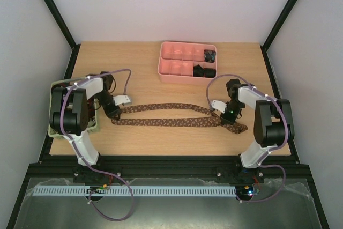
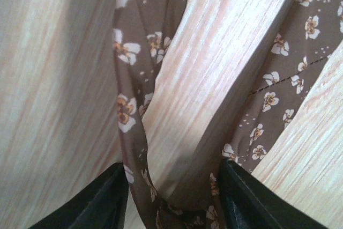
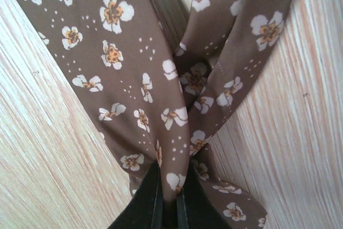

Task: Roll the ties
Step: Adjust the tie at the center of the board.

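Top external: tie (image 1: 161,123), table (image 1: 161,87), white walls (image 1: 161,4)

There's the tie (image 1: 166,115), lying across the middle of the table (image 1: 144,81), doubled into two strands that run left to right, one behind the other. Its left fold sits at the left gripper (image 1: 113,114) and its right end at the right gripper (image 1: 225,115), with a tail trailing nearer and further right. Behind it, right of centre, is the tray (image 1: 177,78), with rolled ties (image 1: 203,71) in its right-hand compartments. The basket (image 1: 53,131) sits at the table's left edge, on the near side.
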